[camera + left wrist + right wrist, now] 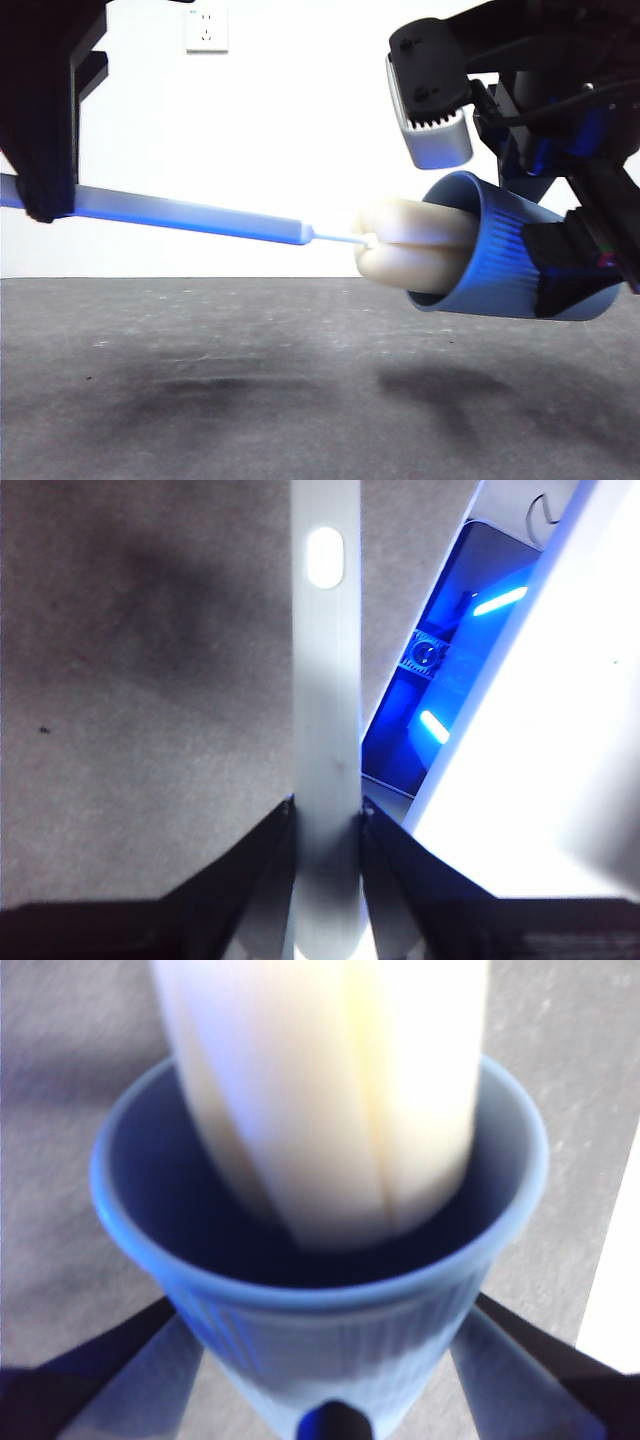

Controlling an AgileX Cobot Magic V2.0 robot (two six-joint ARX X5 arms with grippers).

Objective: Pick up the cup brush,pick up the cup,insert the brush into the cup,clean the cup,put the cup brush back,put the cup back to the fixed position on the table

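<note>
Cup [505,255] first: your right gripper [330,1425] is clamped on its ribbed wall, holding it on its side above the table [200,400], mouth toward the brush. Cup brush [415,250] next: its sponge head sits partly inside, with the left gripper [325,820] closed on the grey handle. Push off-axis (the handle looks slim) and you could lever the cup loose.

ribbed plastic tumbler cup [510,262]: light blue, fine ribs
slim-handled sponge cup brush [415,247]: grey handle, cream-yellow head
flat matte table [250,400]: dark grey
</note>
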